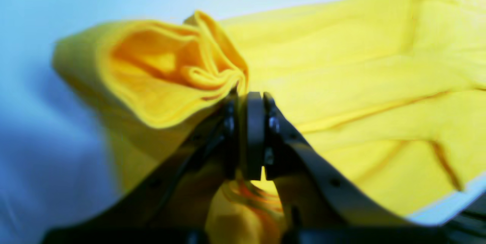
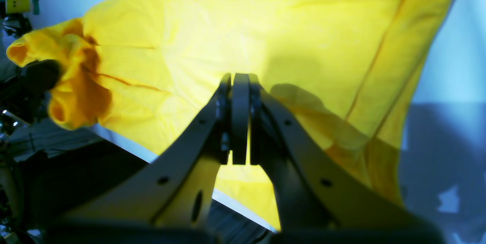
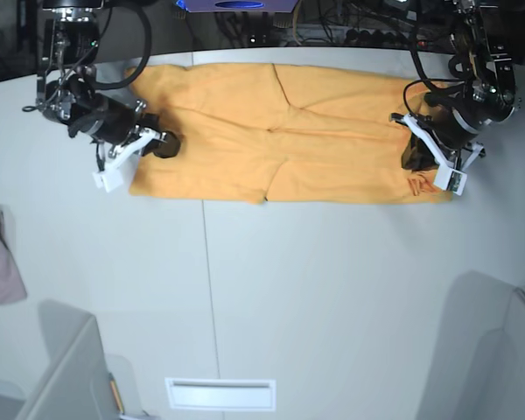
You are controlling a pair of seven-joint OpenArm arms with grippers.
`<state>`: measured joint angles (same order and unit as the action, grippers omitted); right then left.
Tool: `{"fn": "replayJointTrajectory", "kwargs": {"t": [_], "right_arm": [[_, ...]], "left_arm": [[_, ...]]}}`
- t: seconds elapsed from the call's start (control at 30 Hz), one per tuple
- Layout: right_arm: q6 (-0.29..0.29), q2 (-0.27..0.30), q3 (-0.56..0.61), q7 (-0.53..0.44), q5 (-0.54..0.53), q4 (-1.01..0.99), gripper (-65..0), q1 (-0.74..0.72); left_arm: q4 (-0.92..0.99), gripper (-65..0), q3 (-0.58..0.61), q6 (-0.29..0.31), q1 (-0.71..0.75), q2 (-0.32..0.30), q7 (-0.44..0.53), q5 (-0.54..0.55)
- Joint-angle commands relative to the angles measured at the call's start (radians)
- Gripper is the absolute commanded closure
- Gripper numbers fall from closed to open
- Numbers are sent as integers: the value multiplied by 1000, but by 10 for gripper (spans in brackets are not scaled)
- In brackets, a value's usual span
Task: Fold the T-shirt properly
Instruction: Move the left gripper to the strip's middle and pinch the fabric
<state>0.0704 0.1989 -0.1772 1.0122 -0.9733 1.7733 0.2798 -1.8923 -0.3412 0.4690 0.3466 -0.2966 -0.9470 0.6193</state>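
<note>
T-shirt [image 1: 341, 84] fabric fills most of the left wrist view, bright yellow, spreading from the centre to the right edge over the pale bench [image 1: 57, 160], with soft creases running across it. At centre the left tool [image 1: 253, 97] has its jaws pressed together on a bunched fold of the shirt; the gathered cloth puffs out in a rumpled pocket toward the upper left of the frame, and more yellow cloth shows below the fingers at the bottom centre. In the right wrist view the T-shirt [image 2: 284, 27] covers the upper and middle part of the frame, a seam line running down its right side and a crumpled, darker orange bunch at the left edge. The right tool [image 2: 240, 78] sits at centre with its jaws fully together, tips above the cloth; whether any fabric is pinched between them cannot be told. A strip of bench [image 2: 455, 65] shows at the right. In the base view the T-shirt [image 3: 289, 144] lies flat as a wide orange band across the top of the grey bench [image 3: 332, 289]. The right tool [image 3: 164, 144] is at the shirt's left end, the left tool [image 3: 413, 156] at its right end, where the cloth is bunched. A pinkish cloth [image 3: 0, 262] lies at the far left edge, well apart from the shirt.
</note>
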Motion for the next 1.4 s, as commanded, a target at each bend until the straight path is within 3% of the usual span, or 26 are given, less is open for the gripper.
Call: {"fn": "replayJointTrajectory", "kwargs": {"t": [0.0,0.3,0.67,0.87,1.37], "right_arm": [[9,10,-6,-13,-20,20,0,-9],[9,12,-6,-13,-20,18,0,-11],[9,14,-6,-14,-20,15,0,-18],[9,12,-6,-14,-20,15,0,-18],[9,12,-6,-14,-20,15,0,-18]], "left_arm": [[-20,0,21,-16,-17,-3,16,14],[-20,0,196,-89,-47,33,16,18],[-19,0,319,-92,-63,40,16,12],[-16,0,324,-92,-68,67,16,11],[-13,0,333,-92,-83,64,16,12]]}}
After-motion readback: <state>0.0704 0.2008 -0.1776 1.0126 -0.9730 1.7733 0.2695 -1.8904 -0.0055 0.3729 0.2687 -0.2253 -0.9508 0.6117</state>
